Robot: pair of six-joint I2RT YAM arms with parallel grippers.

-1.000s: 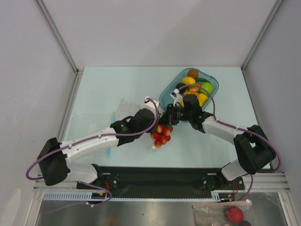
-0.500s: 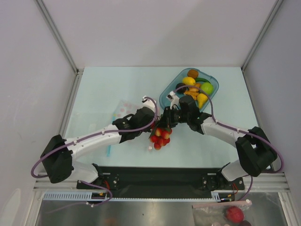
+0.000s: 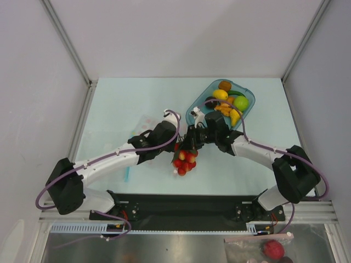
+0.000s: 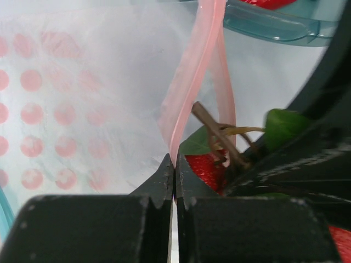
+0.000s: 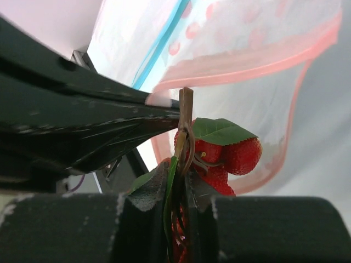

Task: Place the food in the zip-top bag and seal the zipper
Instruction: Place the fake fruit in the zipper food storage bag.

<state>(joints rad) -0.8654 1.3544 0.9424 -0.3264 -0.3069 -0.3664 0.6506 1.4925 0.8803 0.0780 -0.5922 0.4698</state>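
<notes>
My left gripper point(image 3: 179, 143) is shut on the pink zipper strip point(image 4: 189, 82) of the clear zip-top bag point(image 3: 143, 124) and holds one lip of its mouth up. My right gripper point(image 3: 192, 143) is shut on the brown stem of the red berry cluster point(image 3: 185, 161), which hangs below it right beside the left gripper. In the right wrist view the cluster point(image 5: 236, 156) hangs in front of the open mouth, with the pink zipper point(image 5: 247, 63) looping around it. I cannot tell whether it is inside. The other food, with a yellow lemon point(image 3: 220, 94), lies in the teal tray point(image 3: 193, 109).
The tray stands at the back right, just behind my right wrist, and its rim shows in the left wrist view point(image 4: 274, 24). A light-blue stick point(image 3: 126, 176) lies under the left arm. Another bag with a red ball point(image 3: 272, 249) lies off the table at the front right.
Both grippers have shifted slightly, and the berry cluster has moved with them. Both grips are unchanged.
</notes>
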